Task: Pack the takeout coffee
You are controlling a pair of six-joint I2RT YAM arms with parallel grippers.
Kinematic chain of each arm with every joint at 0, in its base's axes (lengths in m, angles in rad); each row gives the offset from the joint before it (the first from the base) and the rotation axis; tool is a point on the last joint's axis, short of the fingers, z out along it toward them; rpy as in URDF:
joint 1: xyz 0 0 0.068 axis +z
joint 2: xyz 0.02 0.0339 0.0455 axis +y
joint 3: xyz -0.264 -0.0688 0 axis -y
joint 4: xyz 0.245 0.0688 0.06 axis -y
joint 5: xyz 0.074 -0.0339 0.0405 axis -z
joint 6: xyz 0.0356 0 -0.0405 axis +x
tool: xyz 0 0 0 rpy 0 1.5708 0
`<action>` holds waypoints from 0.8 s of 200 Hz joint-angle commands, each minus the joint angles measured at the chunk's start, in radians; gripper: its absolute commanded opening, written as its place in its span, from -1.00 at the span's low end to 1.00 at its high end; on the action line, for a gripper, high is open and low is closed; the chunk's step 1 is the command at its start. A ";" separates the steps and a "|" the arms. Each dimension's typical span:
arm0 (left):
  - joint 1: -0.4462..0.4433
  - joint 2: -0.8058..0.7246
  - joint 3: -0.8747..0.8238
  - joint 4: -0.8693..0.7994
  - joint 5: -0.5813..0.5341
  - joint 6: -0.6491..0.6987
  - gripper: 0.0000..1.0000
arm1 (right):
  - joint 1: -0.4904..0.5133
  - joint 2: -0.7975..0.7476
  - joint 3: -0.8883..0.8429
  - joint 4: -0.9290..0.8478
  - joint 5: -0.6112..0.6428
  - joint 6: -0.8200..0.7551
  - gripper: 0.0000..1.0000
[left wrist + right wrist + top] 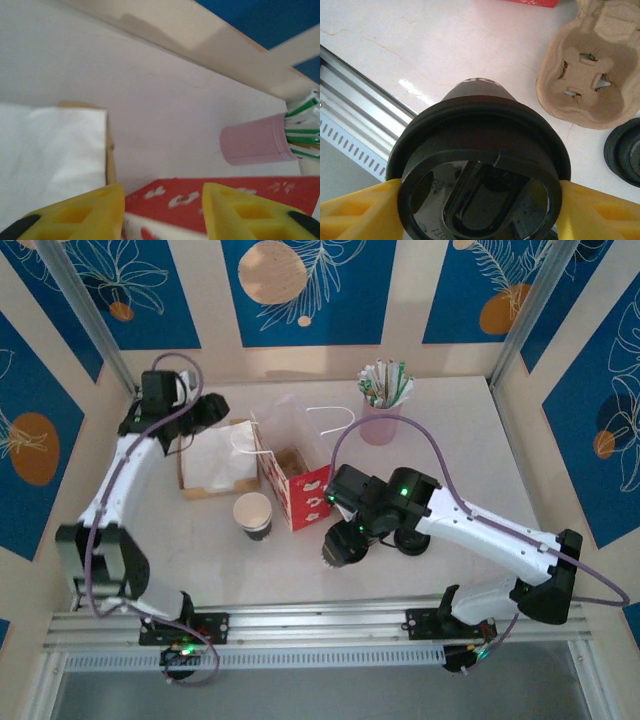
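The takeout coffee (pixel 253 515), a small off-white paper cup with a darker base, stands open and upright on the table just left of the red paper bag (pixel 305 495). No gripper touches it. My right gripper (pixel 340 548) hangs near the front of the table, right of the bag. In the right wrist view it (pixel 480 200) is shut on a dark cup capped with a black lid (pixel 480 145), its yellow fingers (pixel 355 207) pressing both sides of the lid. At the back left my left gripper (pixel 205 410) (pixel 162 200) is open with nothing in it, above the napkin box.
A box of white napkins (pixel 215 462) (pixel 50 160) lies left of the bag. The pink cup of wrapped straws (pixel 380 420) (pixel 255 145) stands at the back. A brown pulp cup carrier (pixel 590 75) and a spare black lid (pixel 624 152) (pixel 410 540) lie beside my right gripper. A metal rail (pixel 355 95) runs along the front edge.
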 commanded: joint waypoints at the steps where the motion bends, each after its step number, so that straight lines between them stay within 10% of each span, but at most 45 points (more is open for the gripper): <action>1: 0.001 0.190 0.194 -0.003 0.215 0.079 -0.21 | -0.009 -0.032 -0.015 -0.012 -0.035 0.012 0.39; 53: -0.037 0.553 0.641 -0.239 0.413 0.185 -0.59 | -0.020 -0.064 -0.014 -0.029 -0.032 0.015 0.39; 160: -0.107 0.413 0.238 0.012 0.481 0.164 -0.62 | -0.069 -0.142 0.014 -0.109 -0.018 0.018 0.39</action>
